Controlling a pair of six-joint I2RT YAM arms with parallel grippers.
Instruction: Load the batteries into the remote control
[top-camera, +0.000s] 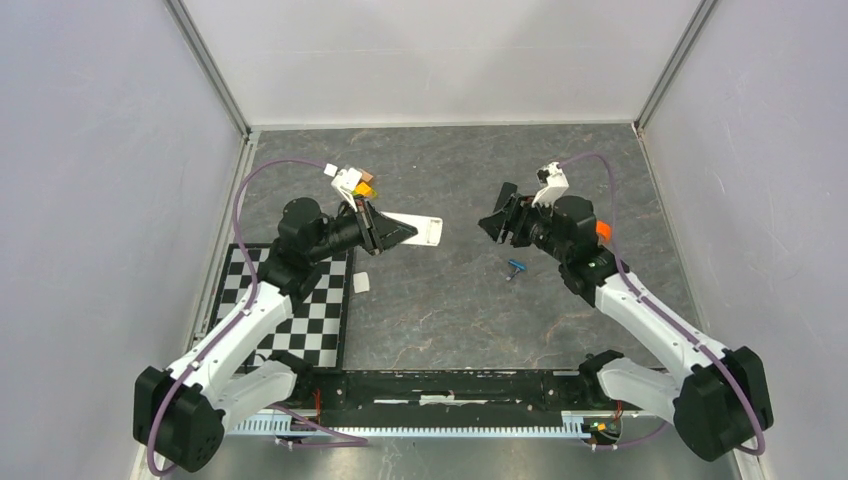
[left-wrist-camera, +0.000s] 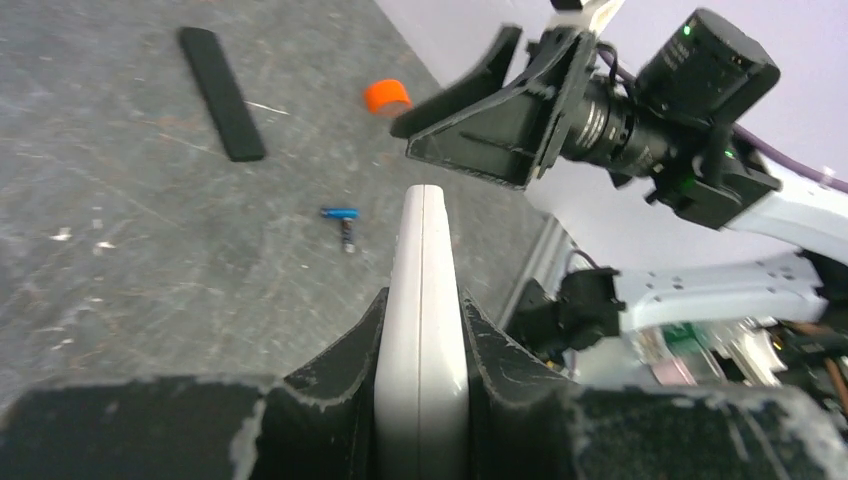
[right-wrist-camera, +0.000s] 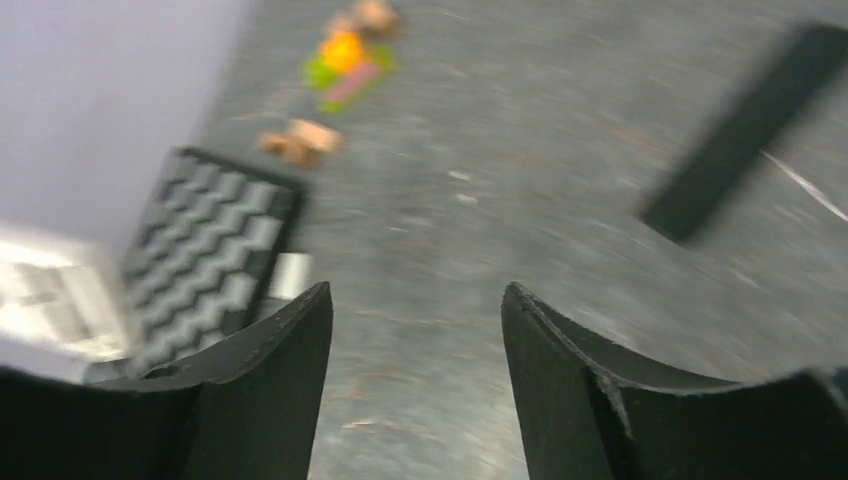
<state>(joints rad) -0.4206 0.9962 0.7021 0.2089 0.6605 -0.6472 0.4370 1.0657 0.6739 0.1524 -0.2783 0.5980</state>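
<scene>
Left hand (left-wrist-camera: 424, 310) is clenched on the remote (left-wrist-camera: 424, 235), pinching it across its thin sides and holding it edge-on, up off the counter (top-camera: 450, 320). Right hand (right-wrist-camera: 414, 300) is released, jaws wide apart with nothing between them. It hovers opposite the remote's free end, near it but not touching.

Progress: early, I judge. No battery is in the remote. Both batteries (left-wrist-camera: 344, 224) lie on the counter, touching each other in a rough L. The blue one (left-wrist-camera: 340, 213) lies crosswise and the darker one (left-wrist-camera: 347, 238) sits off its end. Top view puts them near my right hand, on the side toward my bases, and well apart from the remote. Left to do: pick each one up, seat it in the bay, close up. I cannot tell whether the back cover is off, since only the side seam faces my left wrist camera. One small white flat piece (top-camera: 361, 283) beside the chequered mat (top-camera: 320, 320) may be that cover, but it is too small to say.

Materials:
- The remote is smooth matte white plastic, a slim slab with a rounded end and a fine seam along its edge.
- The batteries are tiny glossy cylinders, likely to roll and fiddly to pinch.
- My fingers (left-wrist-camera: 340, 360) are black and curved, with scuffed pale edges.
- The counter is dark grey, mottled, stone-look, flat with light scratches.
- Also lying there are a long slim matte black bar (left-wrist-camera: 222, 92), an orange round cap (left-wrist-camera: 386, 96), and some blurred colourful bits (right-wrist-camera: 345, 55) at the far side.
</scene>
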